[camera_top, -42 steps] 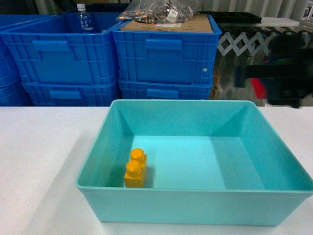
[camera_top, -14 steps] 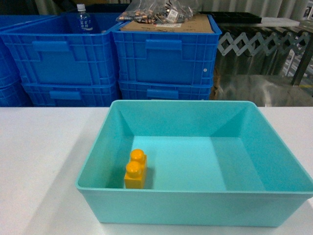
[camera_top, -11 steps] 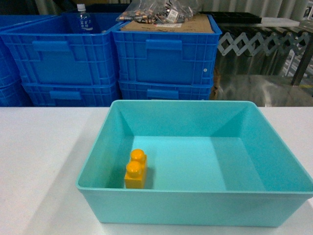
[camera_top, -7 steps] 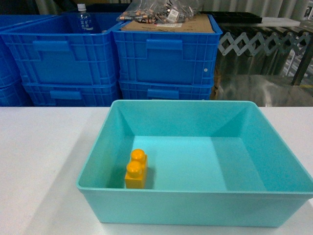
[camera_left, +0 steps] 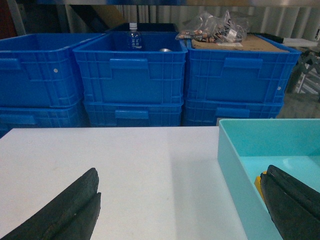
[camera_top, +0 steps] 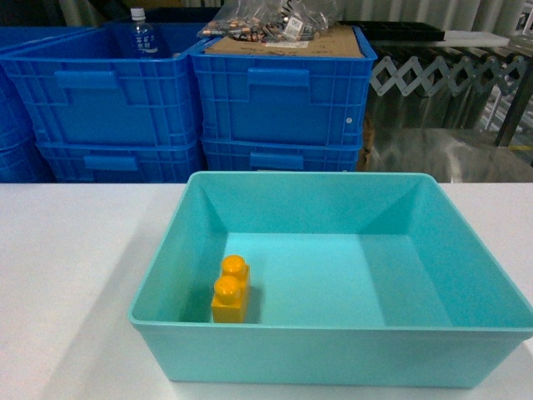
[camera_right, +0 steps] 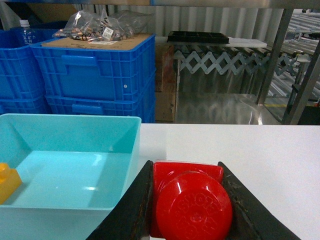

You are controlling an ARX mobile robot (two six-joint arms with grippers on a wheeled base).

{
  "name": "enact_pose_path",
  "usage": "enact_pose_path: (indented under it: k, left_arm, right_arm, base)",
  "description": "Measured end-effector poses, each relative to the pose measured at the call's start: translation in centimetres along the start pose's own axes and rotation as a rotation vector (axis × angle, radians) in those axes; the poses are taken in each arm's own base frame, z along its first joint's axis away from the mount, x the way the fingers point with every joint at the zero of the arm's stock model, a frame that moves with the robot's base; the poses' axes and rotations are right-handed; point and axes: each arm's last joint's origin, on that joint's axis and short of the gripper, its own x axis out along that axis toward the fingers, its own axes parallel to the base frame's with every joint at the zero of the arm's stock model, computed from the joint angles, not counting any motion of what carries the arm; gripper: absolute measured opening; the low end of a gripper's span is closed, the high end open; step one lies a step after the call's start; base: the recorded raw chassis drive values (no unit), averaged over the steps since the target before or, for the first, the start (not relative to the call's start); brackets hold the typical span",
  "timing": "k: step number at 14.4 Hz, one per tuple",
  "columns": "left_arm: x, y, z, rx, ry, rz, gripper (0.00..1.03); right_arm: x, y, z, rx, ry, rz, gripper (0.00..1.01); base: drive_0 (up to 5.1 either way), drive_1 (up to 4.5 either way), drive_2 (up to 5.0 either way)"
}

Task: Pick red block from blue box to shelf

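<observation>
right wrist: red block (camera_right: 192, 202) half-hidden in right hand (camera_right: 192, 210)

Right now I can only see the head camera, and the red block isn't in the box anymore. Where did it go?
Observer: The right end effector has it. In the right wrist view the red block sits clamped between the two dark fingers, stud facing the camera.
Operator: Is it still over the blue box?
Observer: No. It is outside the blue box, past the right wall, over the white table.
Operator: What is the other arm doing?
Observer: The left end effector is open and holds nothing. One finger is over the table and the other appears in front of the box near the yellow brick.
</observation>
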Motion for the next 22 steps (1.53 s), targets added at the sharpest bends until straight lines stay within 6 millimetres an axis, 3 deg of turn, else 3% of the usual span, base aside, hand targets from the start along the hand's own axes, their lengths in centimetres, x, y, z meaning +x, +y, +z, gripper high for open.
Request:
enact_pose_path:
  k: [9,22]
  left_arm:
    - [0.00,0.01,0.00,0.000,0.000,0.001,0.98]
    - [0.00,0.01,0.00,0.000,0.000,0.001,0.98]
  right_arm:
    - [0.00,0.00,0.00,0.000,0.000,0.000,0.28]
    - [0.00,0.00,0.00,0.000,0.000,0.000,0.28]
  base:
    - [0.0,0.00,0.0]
    - [-1.5,-1.54,-1.5]
